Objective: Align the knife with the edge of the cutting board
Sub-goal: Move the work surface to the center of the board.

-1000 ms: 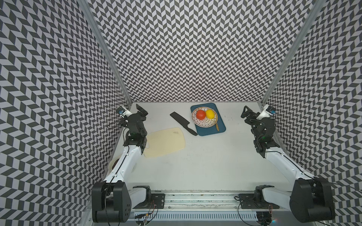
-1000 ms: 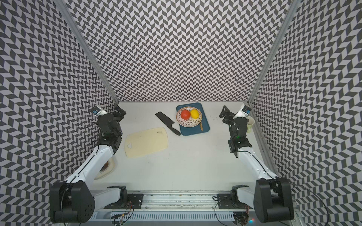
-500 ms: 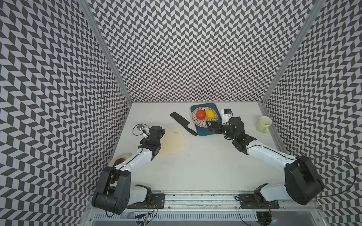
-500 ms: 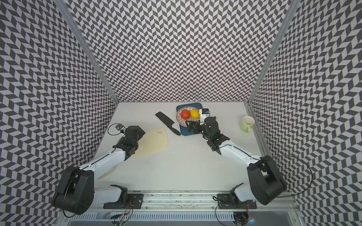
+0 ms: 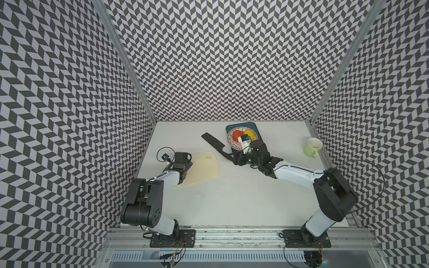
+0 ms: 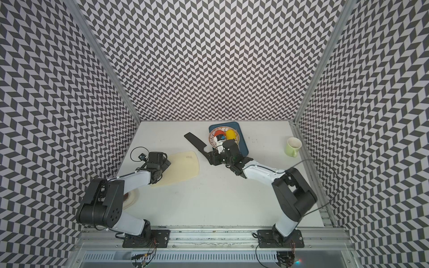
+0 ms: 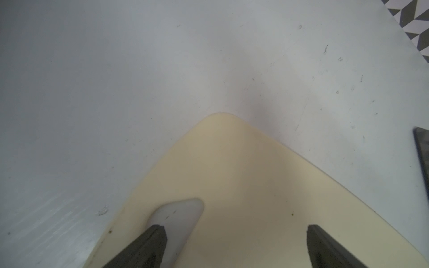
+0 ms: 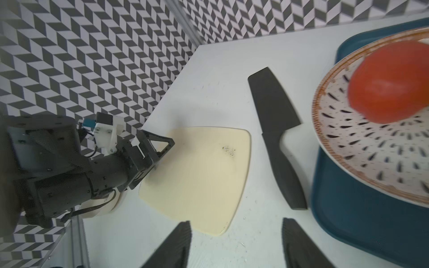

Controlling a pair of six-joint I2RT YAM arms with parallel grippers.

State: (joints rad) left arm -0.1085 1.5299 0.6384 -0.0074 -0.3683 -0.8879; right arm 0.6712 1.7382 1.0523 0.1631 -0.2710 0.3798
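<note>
Black, our left jaws stand apart over the cream cutting board, one finger above its handle hole; we cannot tell whether they touch it. Our right jaws are also apart, nothing between them, just short of the handle end of the knife. It lies flat on the table, apart from the board and slanted to its edge, between it and the dark blue tray.

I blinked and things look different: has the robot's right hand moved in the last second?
Yes. The right hand swung away from the green cup, inward to the knife handle.
</note>
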